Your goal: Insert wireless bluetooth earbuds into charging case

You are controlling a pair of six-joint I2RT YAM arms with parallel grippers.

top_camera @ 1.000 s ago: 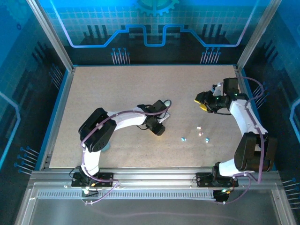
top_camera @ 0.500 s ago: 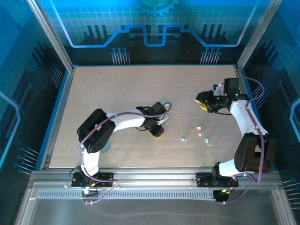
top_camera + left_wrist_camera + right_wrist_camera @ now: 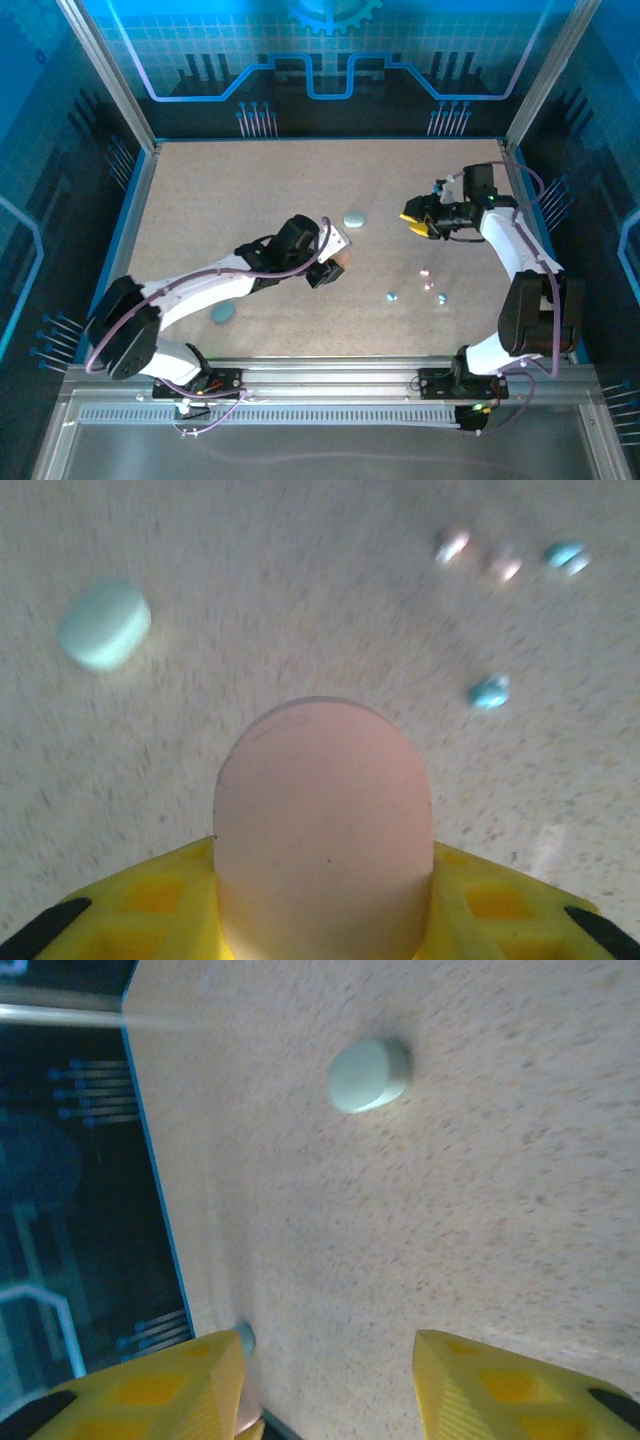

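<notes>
left end effector [image 3: 330,264]: clamped on the pink charging case [image 3: 322,820], lower centre
right end effector [image 3: 415,219]: spread, empty
earbuds [image 3: 489,691]: upper right; tiny, probably light, slick, roll-prone; pinch across sides

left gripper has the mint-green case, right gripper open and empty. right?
Not quite. The left gripper is shut on the pink case, not the mint-green one. The left wrist view shows this, with the mint-green case lying apart on the table. The right gripper is open and empty, as stated.
</notes>
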